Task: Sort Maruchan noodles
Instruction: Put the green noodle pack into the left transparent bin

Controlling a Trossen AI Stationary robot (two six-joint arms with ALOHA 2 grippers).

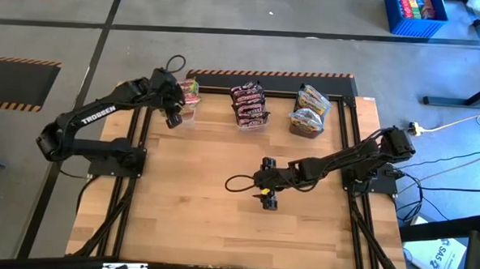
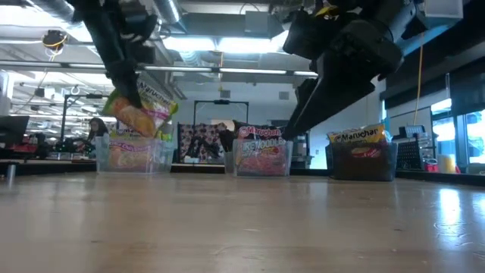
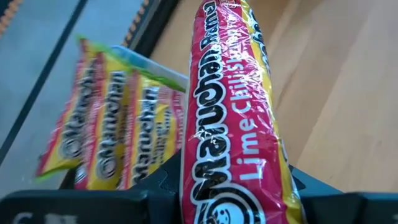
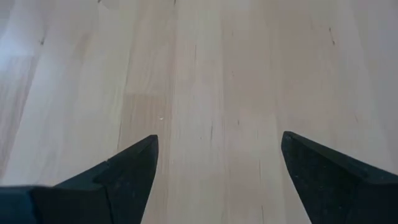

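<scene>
My left gripper [image 1: 174,115] is at the table's far left, shut on a pink-and-yellow Maruchan noodle packet [image 2: 141,114]. The packet hangs just above the left clear tub [image 2: 132,154], which holds yellow-green packets [image 3: 106,124] standing on edge. Maroon packets [image 1: 249,102] fill the middle clear tub [image 2: 261,158]. Yellow-orange packets [image 1: 310,109] sit in the dark grey tub [image 2: 362,161] on the right. My right gripper [image 4: 217,162] hovers open over bare wood near the table's middle [image 1: 268,202], with nothing between its fingers. My left gripper pinches one end of the pink-and-yellow packet [image 3: 233,186] between its two fingers, across the packet's flat faces. The fingers [image 3: 311,190] slant down from the table's left side. The packet is lifted clear and juts out tilted beyond the fingers, above the left tub.
The three tubs stand in a row along the table's far edge. Bare wood [image 1: 205,198] stretches from them to the near edge. A blue crate [image 1: 414,14] sits on the floor beyond the table's far right corner, and cables [image 1: 451,127] lie to the right.
</scene>
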